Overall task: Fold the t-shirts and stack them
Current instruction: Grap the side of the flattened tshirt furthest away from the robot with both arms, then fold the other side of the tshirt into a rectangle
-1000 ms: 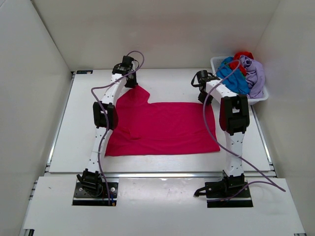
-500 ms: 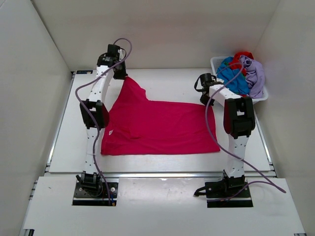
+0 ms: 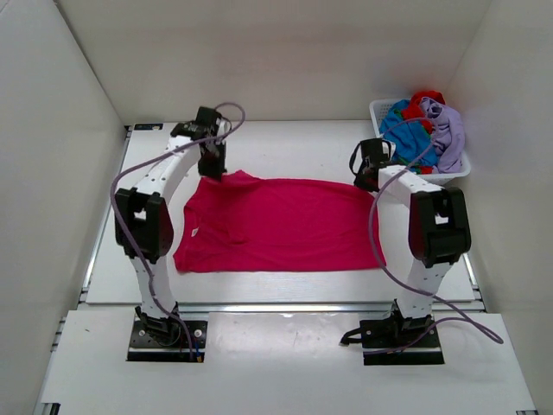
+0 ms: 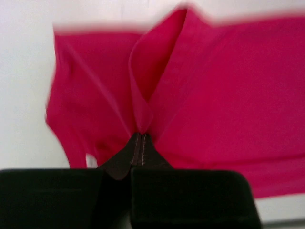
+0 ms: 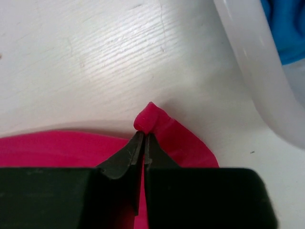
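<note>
A magenta-pink t-shirt (image 3: 276, 223) lies spread across the middle of the table. My left gripper (image 3: 212, 169) is shut on its far left corner, where the cloth rises in a fold (image 4: 143, 90) from the pinched tips. My right gripper (image 3: 366, 179) is shut on the far right corner, a small bunch of pink cloth (image 5: 151, 119) poking past the tips just above the table. Blue (image 3: 406, 130), red (image 3: 426, 98) and pale lavender (image 3: 447, 130) t-shirts are piled in the basket.
The white slatted basket (image 3: 456, 172) stands at the far right corner, and its rim (image 5: 248, 71) curves close by the right gripper. White walls enclose the table on three sides. Purple cables loop along both arms.
My left gripper has swung the shirt's far left corner out and up from the table, so the shirt now lies flatter and wider. My right gripper has risen slightly with its corner.
</note>
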Controlling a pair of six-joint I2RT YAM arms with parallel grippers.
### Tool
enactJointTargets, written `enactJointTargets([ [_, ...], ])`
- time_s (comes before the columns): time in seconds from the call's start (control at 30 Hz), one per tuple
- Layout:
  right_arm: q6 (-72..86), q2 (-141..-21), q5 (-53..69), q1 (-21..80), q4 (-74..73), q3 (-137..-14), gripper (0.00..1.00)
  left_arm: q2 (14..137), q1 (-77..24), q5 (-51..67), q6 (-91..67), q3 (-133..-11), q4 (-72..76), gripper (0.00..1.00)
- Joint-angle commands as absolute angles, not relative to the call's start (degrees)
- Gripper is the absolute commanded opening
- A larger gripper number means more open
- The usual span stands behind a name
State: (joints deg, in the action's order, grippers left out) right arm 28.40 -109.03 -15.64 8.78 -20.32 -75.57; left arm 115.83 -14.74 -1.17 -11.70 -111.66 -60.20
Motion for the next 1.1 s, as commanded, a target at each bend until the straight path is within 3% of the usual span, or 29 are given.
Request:
enactJointTargets([
  [0.0, 27.34, -101.63, -12.23, 7.82, -12.76, -69.11, 0.0, 104.54, -14.15, -3.17, -13.7, -93.85, -51.8, 0.0],
  [0.13, 26.63, -96.77, -9.24, 7.3, -9.67, -63.29, 0.0, 93.02, -13.62, -2.81, -15.64, -77.82, -44.31, 0.0],
  [0.33, 26.54, -89.84, -6.07, 6.24, -7.47, -56.35, 0.0, 82.46, -12.92, -1.14, -16.79, -66.72, -40.61, 0.0],
  [0.77, 26.54, -82.71, -3.08, 5.97, -7.29, -50.19, 0.0, 69.0, -13.28, 0.0, -17.93, -65.04, -46.49, 0.0],
  [1.07, 25.84, -77.08, -0.98, 4.83, -6.95, -45.88, 0.0, 61.18, -14.15, -0.17, -18.98, -56.97, -48.61, 0.0],
])
